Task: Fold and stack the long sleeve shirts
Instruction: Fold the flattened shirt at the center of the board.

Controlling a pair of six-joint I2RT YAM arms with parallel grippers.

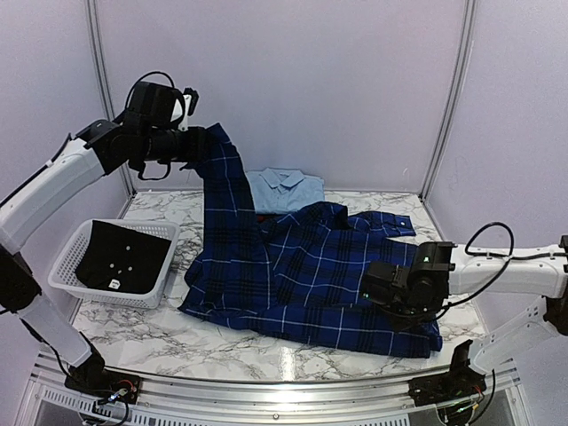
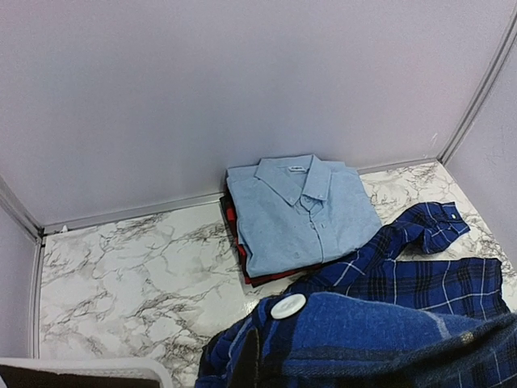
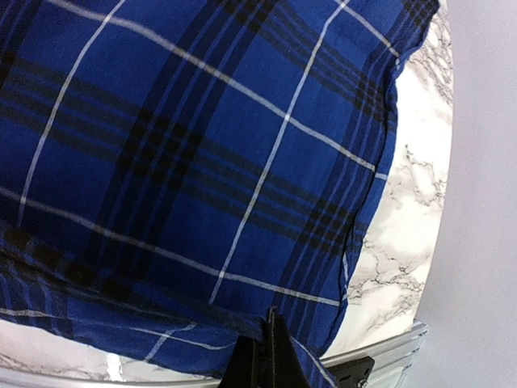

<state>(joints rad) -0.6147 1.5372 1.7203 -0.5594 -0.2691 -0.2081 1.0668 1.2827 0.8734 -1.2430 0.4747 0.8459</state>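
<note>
The navy blue plaid shirt [image 1: 302, 275] lies spread over the middle of the marble table. My left gripper [image 1: 197, 145] is raised at the back left, shut on one part of that shirt, which hangs down from it in a strip. In the left wrist view the navy cloth [image 2: 388, 331] with a white button [image 2: 288, 305] covers the fingers. My right gripper [image 1: 390, 297] is low at the shirt's front right. Its dark fingertips [image 3: 271, 360] are shut on a fold of the navy shirt [image 3: 202, 162]. A folded light blue shirt [image 1: 284, 189] [image 2: 303, 210] rests on the red-and-black plaid shirt [image 2: 242, 263] by the back wall.
A white slotted basket [image 1: 67, 266] holding a black garment [image 1: 120, 257] stands at the left of the table. The metal rail [image 1: 266, 390] runs along the near edge, close to the right gripper. Bare marble [image 2: 137, 283] shows left of the stack.
</note>
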